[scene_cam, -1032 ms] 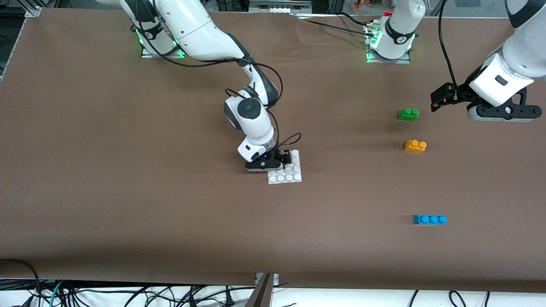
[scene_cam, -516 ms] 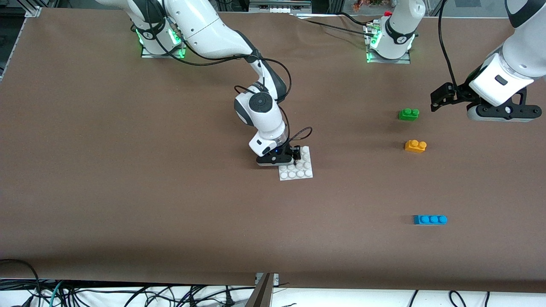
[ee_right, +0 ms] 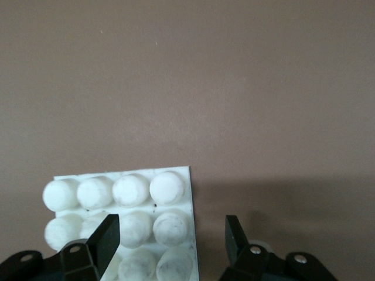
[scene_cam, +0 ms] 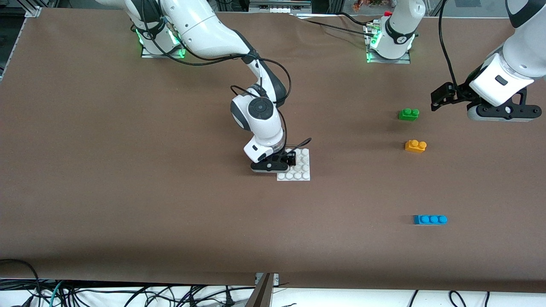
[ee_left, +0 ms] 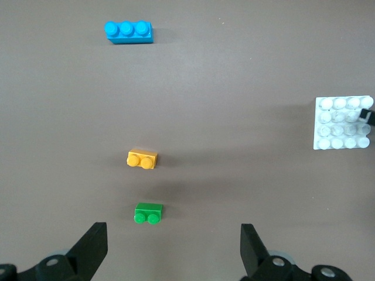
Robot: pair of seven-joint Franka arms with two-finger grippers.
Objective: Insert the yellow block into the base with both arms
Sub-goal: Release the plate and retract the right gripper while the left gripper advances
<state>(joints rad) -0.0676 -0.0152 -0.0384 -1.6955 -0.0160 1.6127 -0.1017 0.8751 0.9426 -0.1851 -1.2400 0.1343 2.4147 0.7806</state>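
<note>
The yellow block (scene_cam: 415, 146) lies on the table toward the left arm's end, between a green brick and a blue one; it also shows in the left wrist view (ee_left: 142, 159). The white studded base (scene_cam: 300, 167) rests flat mid-table. My right gripper (scene_cam: 290, 159) is low at the base's corner, open. One finger is over the studs (ee_right: 117, 205) and the other is off the edge; it holds nothing. My left gripper (scene_cam: 439, 100) hangs open and empty in the air beside the green brick and waits.
A green two-stud brick (scene_cam: 408, 114) lies farther from the front camera than the yellow block. A blue three-stud brick (scene_cam: 430, 219) lies nearer to it. The left wrist view shows the green brick (ee_left: 148, 213), the blue brick (ee_left: 129, 31) and the base (ee_left: 343, 123).
The right gripper slid the base a little toward the left arm's end, and its jaws have now parted from the base. The left arm has not moved.
</note>
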